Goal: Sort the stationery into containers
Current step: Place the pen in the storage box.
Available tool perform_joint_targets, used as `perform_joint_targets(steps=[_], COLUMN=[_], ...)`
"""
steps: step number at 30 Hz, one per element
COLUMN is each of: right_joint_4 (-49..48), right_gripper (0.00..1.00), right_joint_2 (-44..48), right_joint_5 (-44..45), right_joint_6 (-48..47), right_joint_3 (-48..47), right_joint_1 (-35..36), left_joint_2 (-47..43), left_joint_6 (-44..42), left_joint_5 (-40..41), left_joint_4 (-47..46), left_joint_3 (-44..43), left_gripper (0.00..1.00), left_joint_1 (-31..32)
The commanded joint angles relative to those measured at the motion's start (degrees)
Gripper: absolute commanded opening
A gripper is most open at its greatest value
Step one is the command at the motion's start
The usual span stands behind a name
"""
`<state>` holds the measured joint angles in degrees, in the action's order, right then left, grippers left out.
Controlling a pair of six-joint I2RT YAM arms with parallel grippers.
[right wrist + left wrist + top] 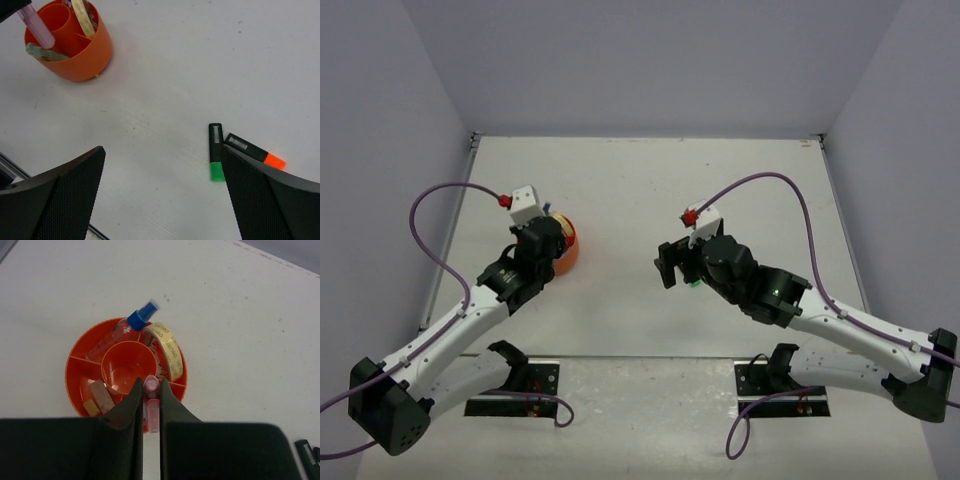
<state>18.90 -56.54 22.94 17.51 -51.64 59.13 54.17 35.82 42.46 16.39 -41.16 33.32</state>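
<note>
A: Where is the tub (pixel 87 57), and what is in it?

B: On the tabletop (pixel 175 75), right under the left tool (pixel 150 390); it is round, with a centre cup and dividers around it. The bottle (pixel 127 325) lies slanted in the far-left compartment, its blue cap poking over the rim; the ring (pixel 167 347) stands on edge in the right compartment; a tan bar (pixel 101 396) lies in the near-left one. From the right wrist a greenish bar (pixel 44 53) shows at the rim; I cannot tell whether it is the same piece.

A: And the left tool?

B: Narrow, pinched on the pink bar (pixel 36 26); the bar is tilted, its lower end still above the tub, over the near rim.

A: The right tool (pixel 162 150)?

B: Wide, gripping nothing; it hangs over the tabletop, well apart from the tub. Below it lie the green highlighter (pixel 215 152) and the orange highlighter (pixel 254 150); their black ends are close together, their coloured ends splayed apart.
</note>
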Motion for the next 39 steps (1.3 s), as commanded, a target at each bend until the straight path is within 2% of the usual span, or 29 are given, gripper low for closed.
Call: perform_joint_targets(steps=[1,7,12,14,16,19,29,39], right_joint_4=[1.3,1.23,1.7,1.83,1.79,1.82,1.84,1.64], right_gripper=[0.99,0.99,0.99,0.99,0.99,0.99,0.99,0.99], right_joint_2=[0.61,1.86,2.46,2.64,2.62,2.27,1.21,1.2], right_joint_5=[1.86,0.27,-0.66,-1.16,-1.14,-1.22,-1.58,-1.76], right_joint_6=[1.62,1.64,1.05,0.81,0.77,0.77,0.86,0.95], right_joint_3=[1.34,1.55,1.28,1.35,1.46,1.29,0.98,1.6], right_joint_1=[-0.06,0.02,-0.04,0.02,-0.07,-0.05,-0.07,-0.02], left_joint_2=[-1.89,-4.07,-4.72,-4.98,-5.39,-6.45,-8.52,-8.16], left_joint_6=[2.03,3.2,3.51,3.93,4.32,4.67,4.34,3.45], left_joint_5=[6.68,6.93,6.38,6.18,6.02,5.42,3.3,5.18], left_joint_4=[-3.73,-9.49,-11.96,-11.97,-12.03,-12.05,-8.3,-11.2], left_joint_3=[3.72,11.43,13.64,14.19,14.42,14.41,9.37,10.77], left_gripper=[0.0,0.0,0.0,0.05,0.07,0.0,0.0,0.0], left_joint_1=[-0.26,-0.27,-0.19,-0.19,-0.19,-0.19,-0.23,-0.24])
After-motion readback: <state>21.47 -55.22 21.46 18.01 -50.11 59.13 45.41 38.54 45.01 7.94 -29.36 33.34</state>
